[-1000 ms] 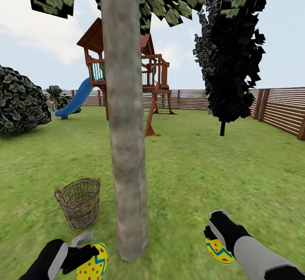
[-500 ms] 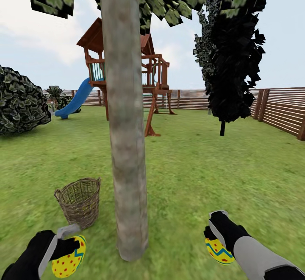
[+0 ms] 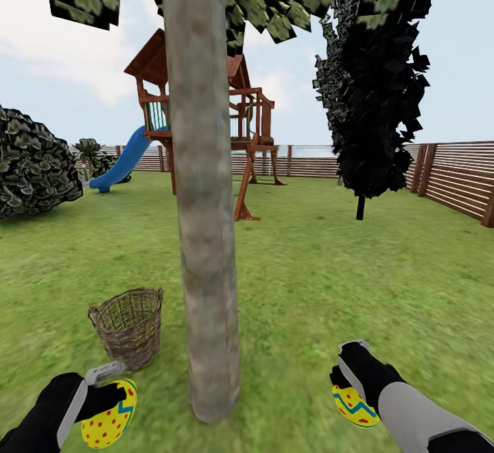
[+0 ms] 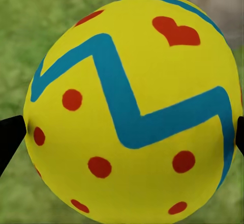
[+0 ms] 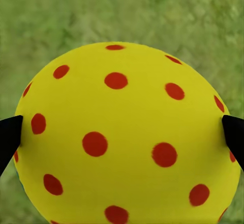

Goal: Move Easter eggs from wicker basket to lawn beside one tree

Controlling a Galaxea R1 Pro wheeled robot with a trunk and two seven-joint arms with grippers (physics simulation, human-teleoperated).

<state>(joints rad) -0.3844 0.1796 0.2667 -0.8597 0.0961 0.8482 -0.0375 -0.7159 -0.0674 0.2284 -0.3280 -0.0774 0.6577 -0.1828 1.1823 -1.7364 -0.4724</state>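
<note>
1. Tools first: our left tool (image 3: 103, 398) is clamped on a yellow egg (image 3: 110, 422), dark fingertips (image 4: 9, 140) touching its two sides in the left wrist view.
2. Our right tool (image 3: 350, 388) grips a second egg (image 3: 355, 405) the same way; its zigzag band shows in the head view, but the right wrist view has just red dots.
3. Both arms are cut off by the frame's lower edge.
4. Each egg hangs above the lawn (image 3: 309, 281), either side of the tree (image 3: 202, 233) trunk.
5. Upright beyond the left tool, the wicker basket (image 3: 129, 336) shows part of its inside to us.
6. Open grass runs back to the fence (image 3: 453, 178).
</note>
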